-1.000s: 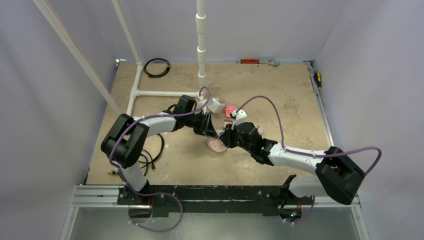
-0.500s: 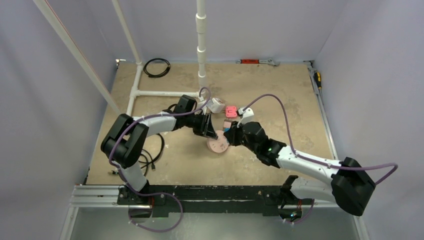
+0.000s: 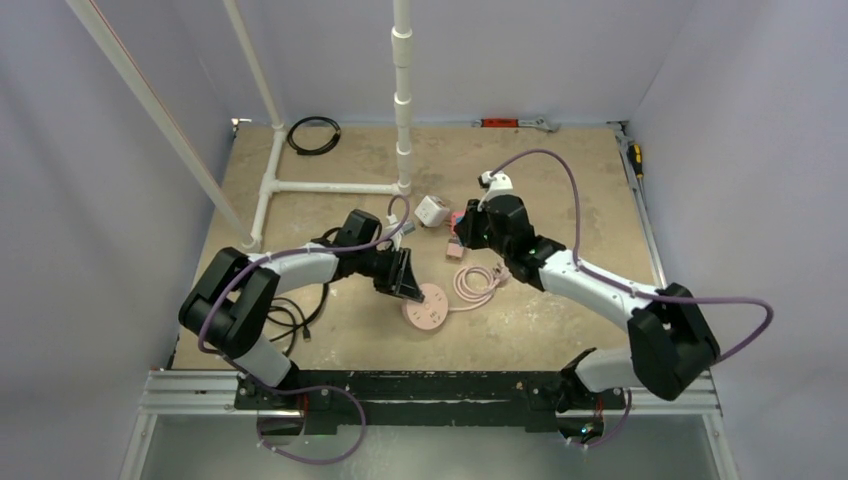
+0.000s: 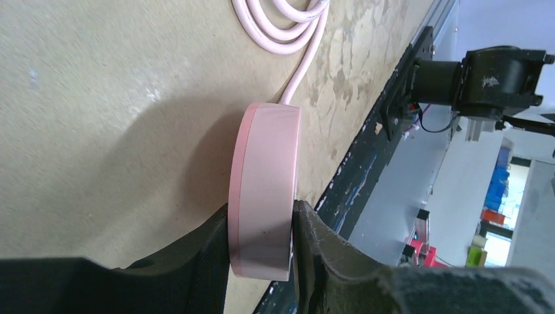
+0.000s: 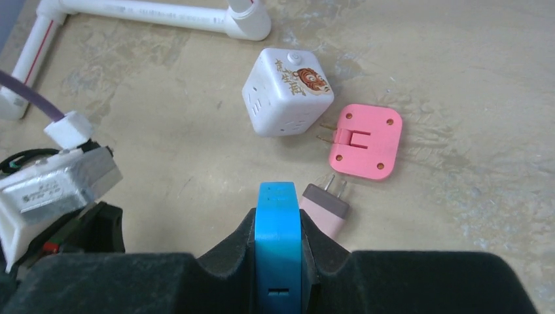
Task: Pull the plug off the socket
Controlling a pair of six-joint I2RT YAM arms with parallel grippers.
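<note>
Nearest the arms' bases, left of the table's (image 3: 560, 200) middle, the left fingers (image 4: 204, 255) are clamped on the socket (image 3: 428, 308), a round pale-pink disc with small slots on its face. One finger lies under it and one over it, so the disc sits roughly level with its slotted face up and its shadow on the table beneath. From its far-right edge a pink cord (image 3: 476, 283) runs out and lies in a loose coil on the table. Loose black cables (image 3: 300, 315) lie by the left arm's elbow. Farther back and to the right, well apart from the socket, the right fingers (image 5: 229, 252) are clenched on a flat blue plug (image 5: 278, 242), gripping it by its two broad sides. Just beside it on the table lies a pink plug with two prongs (image 5: 325, 208). Beyond that sit a square pink plug (image 5: 365, 140) and, close on its left, a white cube adapter (image 5: 286, 91) with a tiger picture. Behind them a white pipe (image 3: 330, 187) lies across the table and joins an upright pipe (image 3: 402, 90). At the far edge are a coil of black cable (image 3: 313, 135) on the left and a red-handled wrench (image 3: 515, 123) towards the right
</note>
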